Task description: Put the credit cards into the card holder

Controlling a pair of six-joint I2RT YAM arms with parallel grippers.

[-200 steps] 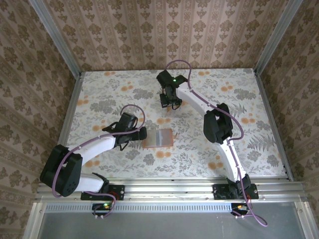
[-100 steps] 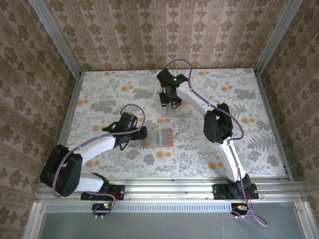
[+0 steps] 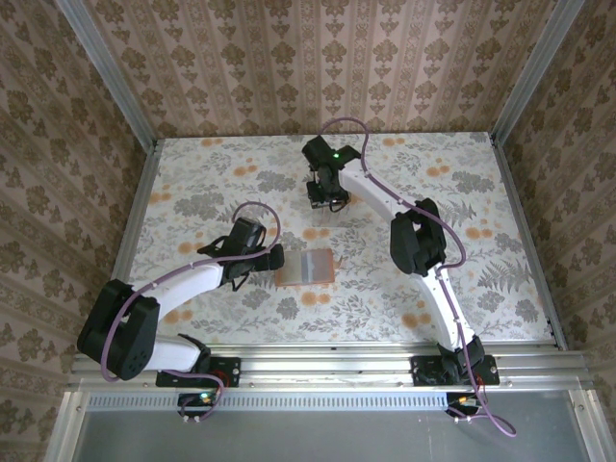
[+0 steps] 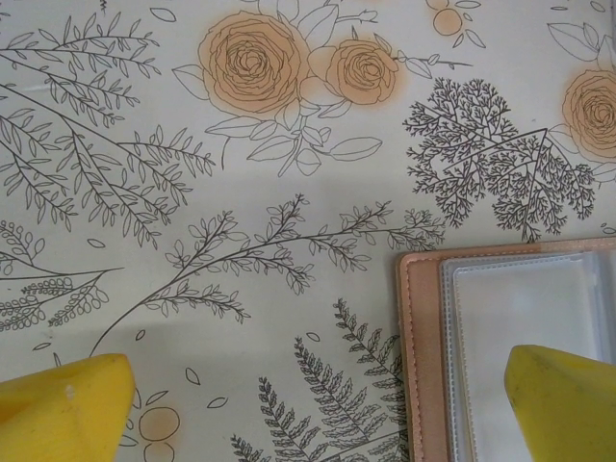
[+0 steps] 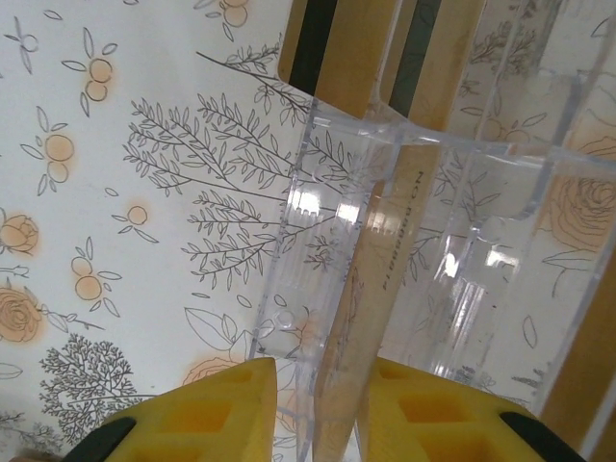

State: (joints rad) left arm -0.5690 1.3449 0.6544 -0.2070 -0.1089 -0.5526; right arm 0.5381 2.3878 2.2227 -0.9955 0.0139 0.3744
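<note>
The card holder (image 3: 306,269) lies open and flat at mid table, salmon with greyish clear pockets (image 4: 525,318). My left gripper (image 3: 274,260) is wide open at its left edge; one yellow finger (image 4: 563,399) hangs over a pocket, the other (image 4: 67,409) over bare table. My right gripper (image 3: 327,200) is at the far middle, over a clear stand (image 5: 327,192) holding tan credit cards (image 5: 342,48) upright. One card (image 5: 371,289) stands edge-on between its yellow fingers (image 5: 322,385). The right finger touches it. The left finger stands a little off, with a clear wall between.
The floral tabletop (image 3: 212,183) is walled in by patterned panels on three sides, with metal rails along its edges. The clear stand has several upright partitions (image 5: 500,144) on the right of the gripped slot. Both arm bases sit at the near edge.
The right gripper's fingers have drawn closer together around the upright card, and its wrist has shifted slightly. The left arm and the card holder have not moved.
</note>
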